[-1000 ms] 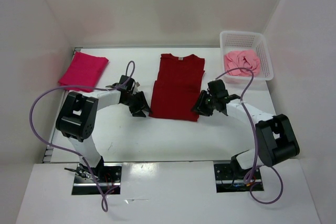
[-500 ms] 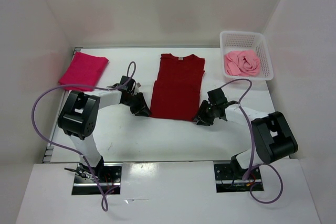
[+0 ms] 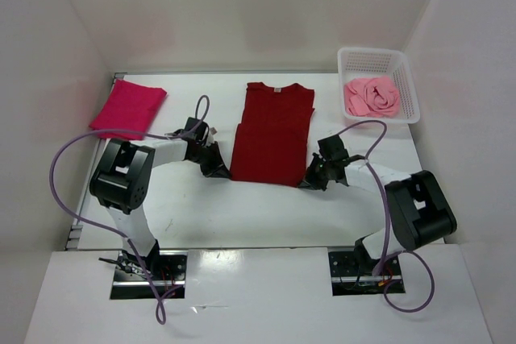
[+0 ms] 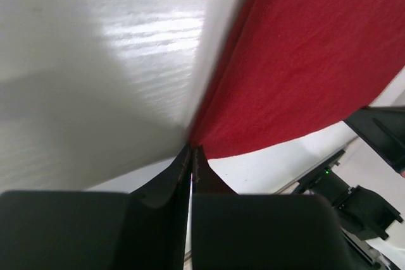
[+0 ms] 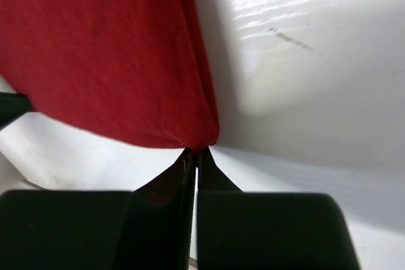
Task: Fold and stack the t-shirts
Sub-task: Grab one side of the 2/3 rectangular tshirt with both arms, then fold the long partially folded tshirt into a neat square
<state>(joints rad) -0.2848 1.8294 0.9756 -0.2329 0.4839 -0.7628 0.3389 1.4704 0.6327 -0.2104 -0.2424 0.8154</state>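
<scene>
The dark crimson t-shirt (image 3: 271, 134) lies flat mid-table, sleeves folded in, collar at the far end. My left gripper (image 3: 222, 172) is shut on its near left hem corner (image 4: 209, 137). My right gripper (image 3: 311, 181) is shut on the near right hem corner (image 5: 199, 134). A magenta-red t-shirt (image 3: 128, 107) lies folded at the far left. A light pink t-shirt (image 3: 372, 95) sits crumpled in the basket.
The white mesh basket (image 3: 405, 78) stands at the far right corner. White walls close in the table on the left, back and right. Purple cables loop from both arms above the table.
Both grippers moved in to the crimson shirt's near hem corners and went from open to shut on the cloth. The shirt itself has barely shifted.
</scene>
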